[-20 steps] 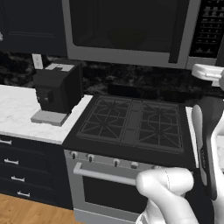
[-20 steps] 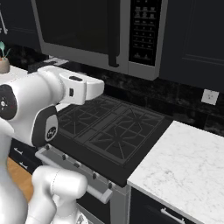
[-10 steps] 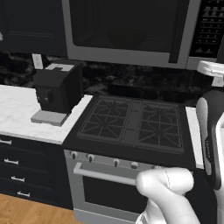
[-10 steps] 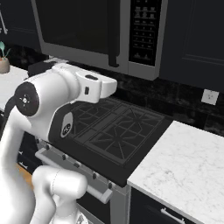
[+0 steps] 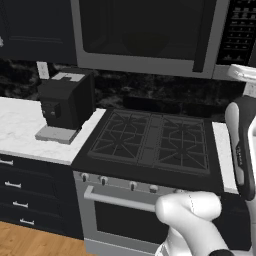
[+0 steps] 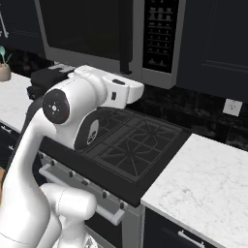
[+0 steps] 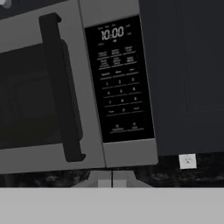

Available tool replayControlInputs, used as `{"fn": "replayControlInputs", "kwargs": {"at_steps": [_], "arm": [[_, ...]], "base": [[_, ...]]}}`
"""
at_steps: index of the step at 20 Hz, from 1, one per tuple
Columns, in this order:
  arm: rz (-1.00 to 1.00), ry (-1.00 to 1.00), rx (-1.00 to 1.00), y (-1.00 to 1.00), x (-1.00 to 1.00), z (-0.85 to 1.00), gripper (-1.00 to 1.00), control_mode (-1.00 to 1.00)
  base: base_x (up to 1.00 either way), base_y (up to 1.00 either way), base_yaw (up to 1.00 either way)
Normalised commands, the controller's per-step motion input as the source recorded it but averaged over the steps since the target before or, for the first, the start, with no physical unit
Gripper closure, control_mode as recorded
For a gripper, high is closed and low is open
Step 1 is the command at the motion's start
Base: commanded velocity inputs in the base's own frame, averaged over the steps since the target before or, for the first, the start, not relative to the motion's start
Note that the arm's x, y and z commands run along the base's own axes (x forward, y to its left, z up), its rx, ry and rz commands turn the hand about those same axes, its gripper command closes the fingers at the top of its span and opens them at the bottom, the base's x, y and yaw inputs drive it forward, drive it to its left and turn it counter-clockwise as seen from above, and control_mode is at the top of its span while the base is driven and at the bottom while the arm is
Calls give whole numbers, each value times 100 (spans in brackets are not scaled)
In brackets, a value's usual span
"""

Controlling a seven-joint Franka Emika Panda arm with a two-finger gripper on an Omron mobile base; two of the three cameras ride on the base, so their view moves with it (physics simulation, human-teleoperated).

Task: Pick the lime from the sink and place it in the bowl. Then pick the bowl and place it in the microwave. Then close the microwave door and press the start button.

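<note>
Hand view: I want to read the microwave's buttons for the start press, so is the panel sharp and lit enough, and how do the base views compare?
Hand view: the button panel faces the camera; the clock reads 10:00, button labels blur. Left base view: microwave door dark, panel cropped. Right base view: panel small, labels unreadable.

Microwave [image 5: 150, 35] top cut off by frame edge in both base views; left side cut off in hand view. Door [image 7: 39, 92] glass too dark to see what's inside. Panel [image 7: 118, 78] button labels too small to read; clock reads 10:00. Arm [image 6: 77, 111] hides part of stove [image 6: 131, 150] and most of coffee machine [image 6: 46, 80] in right base view.
</note>
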Motion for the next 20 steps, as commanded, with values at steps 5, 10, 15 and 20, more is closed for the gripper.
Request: {"fn": "replayControlInputs", "kwargs": {"at_steps": [5, 10, 15, 20], "arm": [[0, -1, 0, -9, 48, -2, 100, -100], [2, 0, 0, -31, 20, 0, 100, -100], [3, 0, 0, -41, 18, 0, 100, -100], [1, 0, 0, -29, 35, 0, 100, -100]], "base": [[0, 0, 0], [0, 0, 0], [0, 0, 0], [0, 0, 0]]}}
